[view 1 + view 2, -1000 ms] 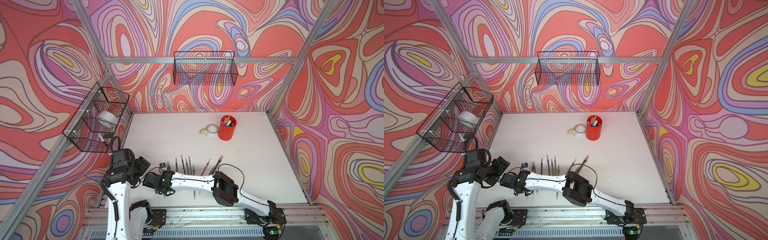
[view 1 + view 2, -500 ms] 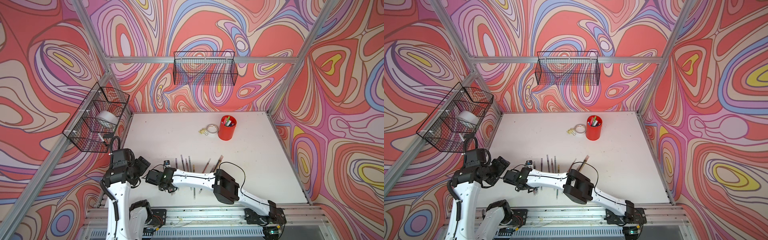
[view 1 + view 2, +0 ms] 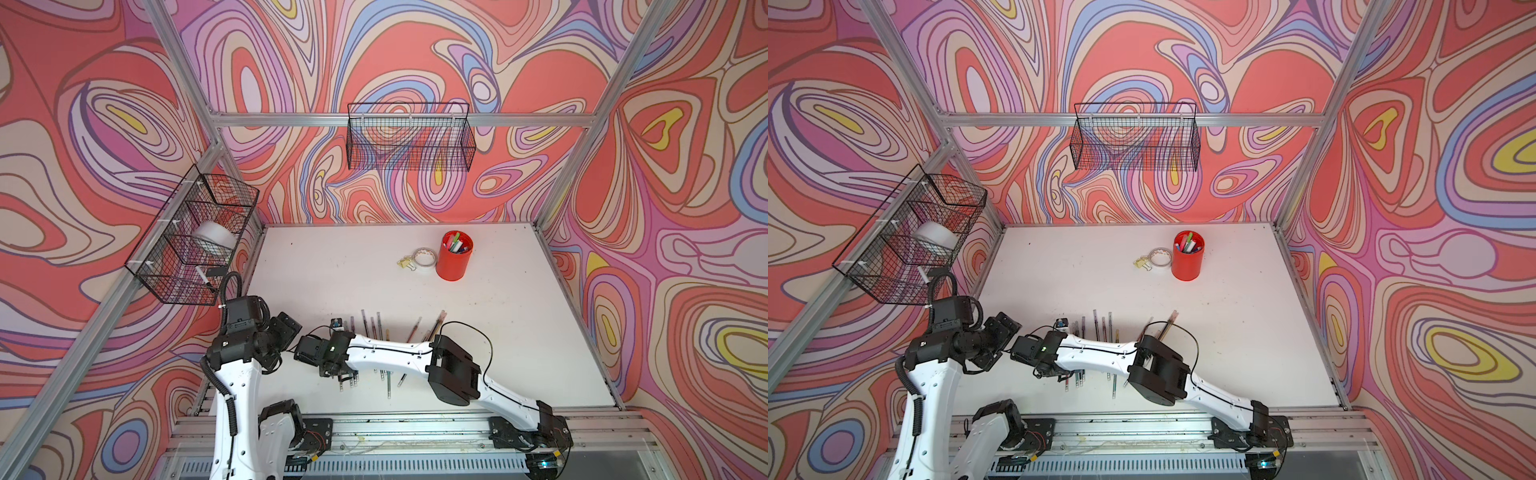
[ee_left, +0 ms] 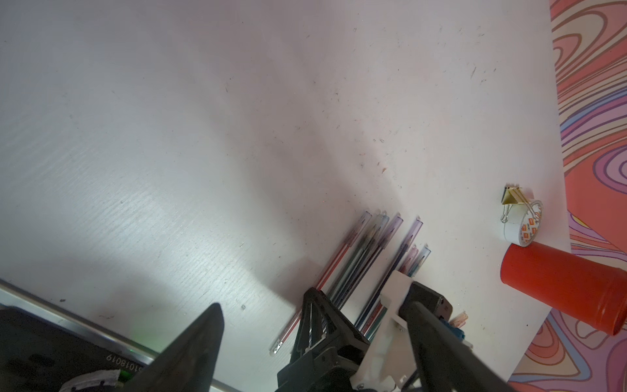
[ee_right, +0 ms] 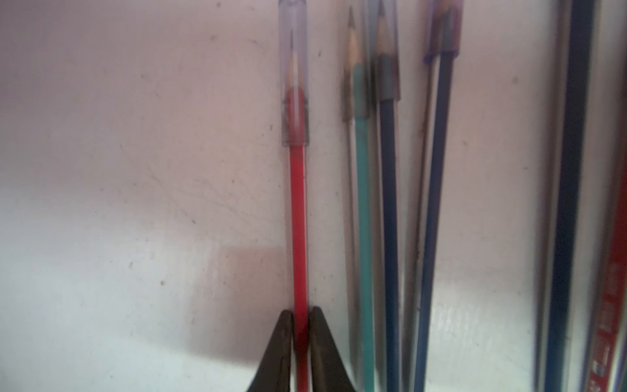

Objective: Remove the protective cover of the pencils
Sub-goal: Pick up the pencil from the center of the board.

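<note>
Only one marking can be read. In the left wrist view a black part (image 4: 51, 353) by the table edge carries pale digits, upside down there, most likely "1018019"; the sign before them is not clear. The tape roll (image 4: 524, 227) has small orange labels (image 4: 529, 228), too small to read. A red pencil (image 5: 607, 322) in the right wrist view bears white letters, but they are blurred.

In a top view, the scuffed white table (image 3: 332, 270) carries a row of capped pencils (image 3: 378, 322) at the frame's lower centre. Right of centre stands a red cup (image 3: 455, 259). A tape roll (image 3: 424, 261) and a yellow binder clip (image 3: 405, 263) lie just left of it.
</note>
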`<state>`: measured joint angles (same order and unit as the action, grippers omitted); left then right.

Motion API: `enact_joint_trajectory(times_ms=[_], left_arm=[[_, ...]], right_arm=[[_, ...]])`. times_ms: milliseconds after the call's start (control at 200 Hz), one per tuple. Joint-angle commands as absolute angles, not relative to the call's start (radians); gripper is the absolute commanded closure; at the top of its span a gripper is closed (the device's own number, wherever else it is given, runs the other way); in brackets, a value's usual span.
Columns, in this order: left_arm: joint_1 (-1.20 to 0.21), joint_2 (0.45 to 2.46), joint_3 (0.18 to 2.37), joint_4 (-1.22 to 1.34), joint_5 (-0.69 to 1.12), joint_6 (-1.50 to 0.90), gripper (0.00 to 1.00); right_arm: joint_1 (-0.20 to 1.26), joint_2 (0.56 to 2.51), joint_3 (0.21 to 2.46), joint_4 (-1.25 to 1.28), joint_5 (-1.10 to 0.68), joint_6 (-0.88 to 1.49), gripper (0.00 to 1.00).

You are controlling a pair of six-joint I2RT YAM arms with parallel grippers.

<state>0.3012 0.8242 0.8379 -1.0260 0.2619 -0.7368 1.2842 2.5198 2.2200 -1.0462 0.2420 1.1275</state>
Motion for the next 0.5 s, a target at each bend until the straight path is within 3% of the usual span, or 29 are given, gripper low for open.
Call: enact_joint_trajectory(times_ms=[0, 496], left_arm=[[0.308, 0.828, 0.848, -1.024, 0.271, -0.749, 0.13], [0.307, 0.824, 0.834, -0.966, 0.382, -0.715, 0.09]], right_arm=[[1.256, 2.612, 2.143, -1.093, 0.185, 1.122, 0.88], [1.256, 2.414, 2.016, -0.832, 0.167, 1.046, 0.93]])
